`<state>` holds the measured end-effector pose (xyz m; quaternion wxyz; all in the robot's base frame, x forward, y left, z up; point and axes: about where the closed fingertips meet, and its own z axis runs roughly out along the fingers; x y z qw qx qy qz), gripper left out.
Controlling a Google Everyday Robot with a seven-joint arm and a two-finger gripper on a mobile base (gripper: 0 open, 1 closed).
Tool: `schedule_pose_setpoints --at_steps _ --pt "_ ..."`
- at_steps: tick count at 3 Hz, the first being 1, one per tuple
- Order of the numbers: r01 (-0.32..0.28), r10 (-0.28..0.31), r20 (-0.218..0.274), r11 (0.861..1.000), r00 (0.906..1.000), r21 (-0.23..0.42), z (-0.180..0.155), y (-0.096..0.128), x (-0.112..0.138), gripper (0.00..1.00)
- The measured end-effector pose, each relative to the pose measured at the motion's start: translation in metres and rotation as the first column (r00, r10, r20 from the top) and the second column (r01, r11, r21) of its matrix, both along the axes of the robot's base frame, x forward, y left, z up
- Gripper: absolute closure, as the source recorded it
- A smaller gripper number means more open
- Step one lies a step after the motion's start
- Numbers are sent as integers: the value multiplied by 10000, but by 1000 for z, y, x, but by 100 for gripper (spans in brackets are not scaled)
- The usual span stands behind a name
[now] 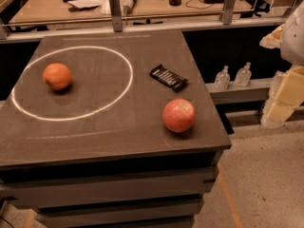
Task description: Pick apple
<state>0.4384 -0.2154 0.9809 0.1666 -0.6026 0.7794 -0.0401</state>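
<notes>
The apple (179, 115) is pinkish-red with pale speckled patches. It sits on the dark table top (95, 127) near the front right corner, outside the white painted circle (71, 82). My gripper (284, 96) is at the right edge of the view, partly cut off. It hangs beyond the table's right side, well to the right of the apple and apart from it. It holds nothing that I can see.
A plain orange fruit (57, 76) lies inside the white circle at the left. A dark snack bar wrapper (168, 77) lies behind the apple. Two small clear bottles (232, 76) stand on a low ledge to the right. A cluttered desk (142, 1) runs behind the table.
</notes>
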Motion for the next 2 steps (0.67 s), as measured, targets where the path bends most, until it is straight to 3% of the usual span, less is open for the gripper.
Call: schedule_pose_setpoints --at_steps 1,2 --pt "-14 14 28 10000 10000 26 1 0 0 0" --pt "-356 371 -315 9983 9988 461 -23 18 12 0"
